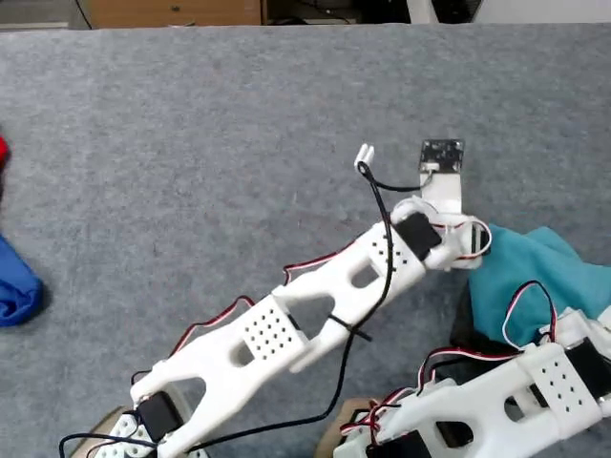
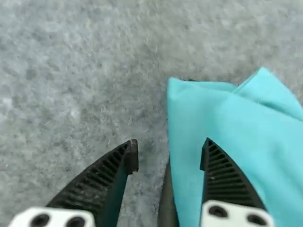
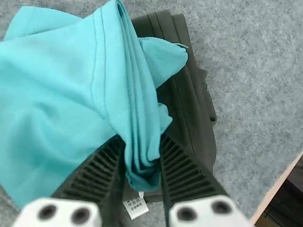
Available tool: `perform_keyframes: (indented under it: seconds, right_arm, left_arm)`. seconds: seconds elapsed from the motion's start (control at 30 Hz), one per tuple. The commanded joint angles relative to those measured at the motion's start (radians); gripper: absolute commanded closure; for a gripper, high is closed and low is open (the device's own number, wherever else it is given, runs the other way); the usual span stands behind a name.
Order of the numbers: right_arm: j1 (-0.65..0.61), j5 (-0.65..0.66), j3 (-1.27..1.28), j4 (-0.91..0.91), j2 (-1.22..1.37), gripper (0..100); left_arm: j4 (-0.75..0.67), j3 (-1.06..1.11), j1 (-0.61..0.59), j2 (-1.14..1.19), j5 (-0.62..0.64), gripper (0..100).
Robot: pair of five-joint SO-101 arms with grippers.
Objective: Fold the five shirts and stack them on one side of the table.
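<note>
A teal shirt (image 1: pixel 535 277) lies bunched at the right side of the grey table, on top of a folded dark shirt (image 3: pixel 191 109). My left gripper (image 2: pixel 169 153) hangs open low over the teal shirt's (image 2: pixel 227 127) edge, one finger over the cloth and the other over bare carpet. In the high view the left gripper (image 1: pixel 474 250) sits at the shirt's left edge. My right gripper (image 3: pixel 142 156) is shut on a thick fold of the teal shirt (image 3: pixel 71 94), which drapes away from its fingers.
A blue shirt (image 1: pixel 14 286) and a bit of red cloth (image 1: pixel 2 151) lie at the table's far left edge. The grey table (image 1: pixel 239 124) stretches wide between them and the arms. Its front edge (image 3: pixel 284 184) runs close to the dark shirt.
</note>
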Motion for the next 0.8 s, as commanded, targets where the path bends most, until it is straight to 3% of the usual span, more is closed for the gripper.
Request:
perform_keyframes:
  seconds: [0.0, 0.77]
  right_arm:
    - [0.021, 0.011, 0.001, -0.003, -0.03, 99.4]
    - [0.015, 0.009, 0.001, -0.002, -0.03, 99.4]
  left_arm:
    - [-0.029, -0.014, 0.005, -0.05, 0.029, 77]
    - [-0.287, -0.002, 0.021, 0.093, 0.161, 81]
